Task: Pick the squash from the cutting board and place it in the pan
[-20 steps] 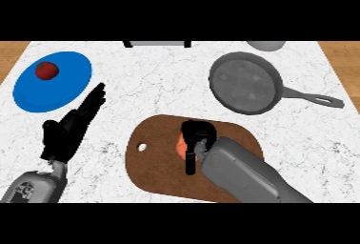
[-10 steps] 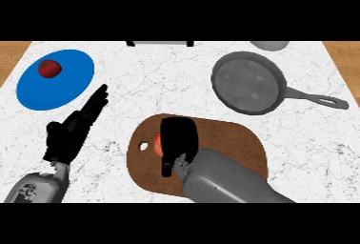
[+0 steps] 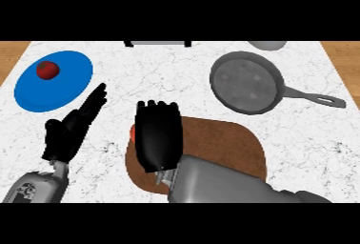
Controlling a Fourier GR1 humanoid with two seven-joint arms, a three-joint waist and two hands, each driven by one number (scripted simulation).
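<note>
The right hand point(image 3: 157, 136) lay curled over the squash point(image 3: 134, 131) at the cutting board's point(image 3: 225, 143) left edge (only an orange sliver showed), so it might slip out on the way to the pan point(image 3: 245, 86).

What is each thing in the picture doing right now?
Orange squash: mostly hidden under the right hand.
Black right hand: fingers curled over the squash.
Black left hand: open, resting.
Grey round pan: empty.
Brown wooden cutting board: flat on the counter.
Blue round plate: holds a red fruit.
</note>
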